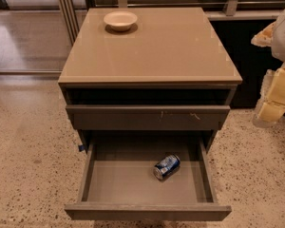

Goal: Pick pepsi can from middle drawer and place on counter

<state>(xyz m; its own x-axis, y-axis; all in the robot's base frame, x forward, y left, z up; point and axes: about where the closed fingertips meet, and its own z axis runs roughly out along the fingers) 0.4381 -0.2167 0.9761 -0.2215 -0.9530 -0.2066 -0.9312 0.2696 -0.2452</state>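
In the open middle drawer [118,180], the pepsi can [166,167] is lying on its side on the bare tray floor. It sits right of centre, about midway front to back, clear of all the walls. Its silver end points toward the front-left and the blue body angles back to the right.

The drawer is pulled well out, front panel nearest me, with nothing else in it.

Directly above is another drawer front [147,117] with a few pale scuffs right of centre, sticking out only a little. Above that there's a dark open slot under the top.

The counter [152,51] is glossy tan and reflective. A cream bowl [120,20] stands upright on it near the back-left corner, well apart from the can.

The gripper [274,96] is off at the right edge of view, beside the cabinet well above the height of the counter, partly cut off. It's well apart from the can and touching neither drawer nor counter. Can't tell how far open it is. The can is not in it.

There's a small blue bit [80,147] at the left side of the cabinet by the open drawer; can't tell what it is. The speckled floor [28,151] runs all around the cabinet.
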